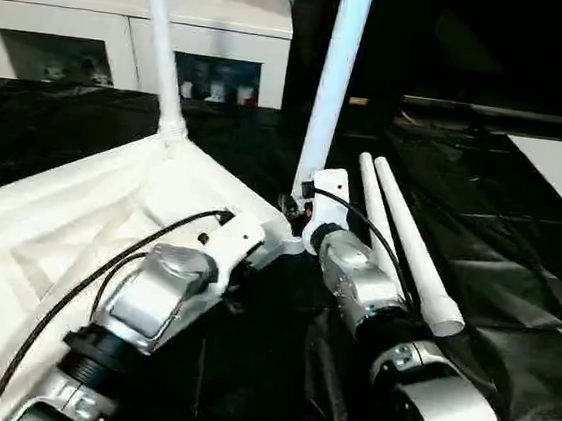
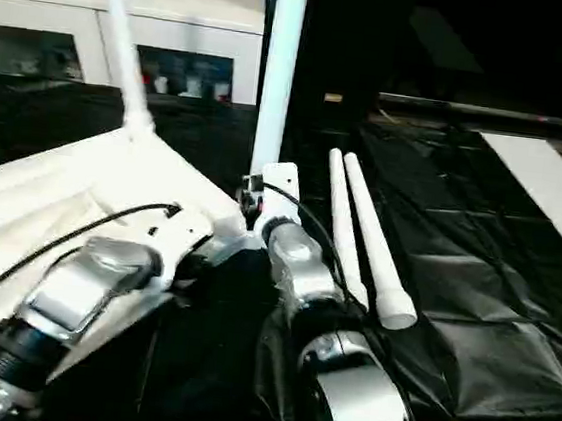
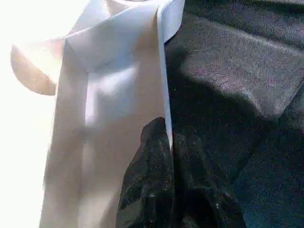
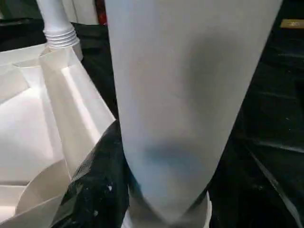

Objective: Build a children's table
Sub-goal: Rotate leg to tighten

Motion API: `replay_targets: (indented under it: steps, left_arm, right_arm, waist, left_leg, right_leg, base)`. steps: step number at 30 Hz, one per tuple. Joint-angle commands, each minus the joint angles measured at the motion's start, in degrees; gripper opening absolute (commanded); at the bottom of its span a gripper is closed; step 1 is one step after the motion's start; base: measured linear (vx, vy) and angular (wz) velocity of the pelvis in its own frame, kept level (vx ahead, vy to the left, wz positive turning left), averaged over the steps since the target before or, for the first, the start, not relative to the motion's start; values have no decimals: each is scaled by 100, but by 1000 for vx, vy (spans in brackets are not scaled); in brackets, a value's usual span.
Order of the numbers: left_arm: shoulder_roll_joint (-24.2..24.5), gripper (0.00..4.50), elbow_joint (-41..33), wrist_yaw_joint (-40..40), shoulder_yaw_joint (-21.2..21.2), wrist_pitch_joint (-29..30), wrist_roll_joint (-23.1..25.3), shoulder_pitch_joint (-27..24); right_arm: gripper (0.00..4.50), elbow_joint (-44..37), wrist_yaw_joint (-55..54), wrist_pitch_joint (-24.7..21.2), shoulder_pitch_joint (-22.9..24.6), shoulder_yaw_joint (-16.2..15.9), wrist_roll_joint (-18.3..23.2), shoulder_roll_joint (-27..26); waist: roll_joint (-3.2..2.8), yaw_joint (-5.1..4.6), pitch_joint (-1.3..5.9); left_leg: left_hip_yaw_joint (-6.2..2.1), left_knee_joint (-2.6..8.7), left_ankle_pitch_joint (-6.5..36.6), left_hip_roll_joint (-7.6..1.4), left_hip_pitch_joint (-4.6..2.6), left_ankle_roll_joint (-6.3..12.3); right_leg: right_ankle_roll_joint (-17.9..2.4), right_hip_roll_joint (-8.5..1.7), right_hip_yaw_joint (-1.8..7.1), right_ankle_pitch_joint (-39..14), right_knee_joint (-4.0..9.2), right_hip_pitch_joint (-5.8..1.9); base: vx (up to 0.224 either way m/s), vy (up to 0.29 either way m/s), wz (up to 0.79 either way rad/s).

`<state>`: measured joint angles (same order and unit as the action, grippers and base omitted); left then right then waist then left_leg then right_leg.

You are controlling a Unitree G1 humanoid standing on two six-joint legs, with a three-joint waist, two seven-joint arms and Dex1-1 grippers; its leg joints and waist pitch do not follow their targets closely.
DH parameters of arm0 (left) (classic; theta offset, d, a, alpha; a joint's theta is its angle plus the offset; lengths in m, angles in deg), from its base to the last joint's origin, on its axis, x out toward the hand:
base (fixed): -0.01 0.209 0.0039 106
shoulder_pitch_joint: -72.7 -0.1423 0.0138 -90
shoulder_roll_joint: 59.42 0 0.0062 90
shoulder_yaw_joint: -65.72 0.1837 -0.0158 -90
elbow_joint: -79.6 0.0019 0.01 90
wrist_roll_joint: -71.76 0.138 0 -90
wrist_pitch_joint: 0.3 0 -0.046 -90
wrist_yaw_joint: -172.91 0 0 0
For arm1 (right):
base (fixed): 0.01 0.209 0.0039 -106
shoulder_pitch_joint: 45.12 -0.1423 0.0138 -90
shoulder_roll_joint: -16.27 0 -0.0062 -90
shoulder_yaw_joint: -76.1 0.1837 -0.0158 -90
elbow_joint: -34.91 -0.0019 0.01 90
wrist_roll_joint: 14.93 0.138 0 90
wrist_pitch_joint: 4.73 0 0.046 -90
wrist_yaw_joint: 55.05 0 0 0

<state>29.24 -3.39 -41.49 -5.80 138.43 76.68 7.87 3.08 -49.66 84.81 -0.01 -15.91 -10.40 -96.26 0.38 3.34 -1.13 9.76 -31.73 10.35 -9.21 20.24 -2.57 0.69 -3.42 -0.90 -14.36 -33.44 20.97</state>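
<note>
White tabletop lying upside down at frame left on black sheet, one leg upright in its far corner, right gripper clasping second upright leg at centre, left gripper pinching tabletop rim, two spare legs lying right of centre

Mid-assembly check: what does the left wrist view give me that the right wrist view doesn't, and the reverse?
Left wrist: the left claw pinching the thin raised rim of the tabletop.
Right wrist: the right claw around an upright leg near its lower end, and a second leg already seated in a corner socket.
Both: the white tabletop and the black sheet beneath it.
</note>
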Motion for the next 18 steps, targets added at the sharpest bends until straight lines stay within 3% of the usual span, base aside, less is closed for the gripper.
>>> replay_targets:
  steps: [1, 4, 5, 7, 9, 12, 13, 15, 17, 18]
  left_arm:
    - [-327, 0, -272, -338, 621, 21, -257, -22]
    - [-269, 0, -279, -364, 591, 39, -222, -29]
    - [-229, 0, -283, -374, 563, 52, -218, -22]
    - [-186, 0, -253, -389, 549, 23, -209, -6]
    - [-154, 0, -205, -415, 528, -78, -203, 13]
    - [-117, 0, -185, -496, 501, -310, -225, 11]
    - [-84, 0, -185, -528, 489, -404, -225, 3]
    - [20, 0, -193, -639, 517, -635, -196, -20]
    - [119, 0, -193, -700, 515, -712, -181, -56]
    - [185, 0, -196, -766, 518, -828, -184, -81]
  right_arm:
    - [186, 899, -73, -493, 357, 28, -72, -57]
    - [186, 973, -75, -434, 313, 96, -72, -54]
    - [186, 1007, -47, -342, 281, 111, -73, -62]
    - [186, 965, 195, -231, 253, 186, 46, -94]
    - [242, 869, 446, -105, 231, 293, 193, -132]
    - [259, 807, 611, -34, 194, 304, 217, -128]
    - [266, 746, 738, 18, 176, 303, 230, -111]
    - [299, 652, 904, 106, 146, 294, 234, -70]
    - [304, 555, 1102, 142, 127, 309, 241, -12]
    - [323, 481, 1263, 179, 130, 311, 250, 25]
  waist:
    - [-100, -37, 38]
    - [-103, -39, 43]
    - [-148, -28, 36]
    - [-122, -34, 37]
    - [-115, -24, 38]
    - [-123, -12, 49]
    - [-140, 31, 61]
    - [-134, 40, 89]
    - [-145, 53, 92]
    - [-130, 87, 127]
  left_leg:
    - [-313, 576, 3839, -363, -137, -570]
    - [-310, 587, 3899, -360, -145, -568]
    - [-310, 584, 3955, -363, -171, -582]
    - [-300, 575, 4005, -359, -185, -563]
    - [-294, 569, 3970, -366, -185, -527]
    - [-278, 571, 3797, -370, -170, -505]
    - [-252, 564, 3670, -377, -176, -489]
    - [-221, 564, 3148, -390, -96, -448]
    - [-182, 550, 2906, -391, -88, -412]
    - [-161, 520, 2640, -390, -77, -341]
  right_leg:
    - [-384, -472, 208, -2946, 592, 202]
    - [-365, -466, 202, -2905, 608, 202]
    - [-368, -468, 210, -2901, 617, 231]
    - [-372, -461, 212, -2911, 633, 244]
    - [-378, -472, 221, -2917, 637, 244]
    - [-463, -463, 231, -2666, 611, 223]
    - [-509, -471, 245, -2498, 617, 222]
    - [-682, -453, 246, -1783, 526, 142]
    - [-774, -439, 243, -1496, 499, 127]
    - [-833, -454, 249, -1308, 480, 95]
  base:
    - [0, 0, 0]
    - [0, 0, 0]
    - [0, 0, 0]
    - [0, 0, 0]
    - [0, 0, 0]
    - [0, 0, 0]
    - [0, 0, 0]
    - [0, 0, 0]
    - [0, 0, 0]
    - [0, 0, 0]
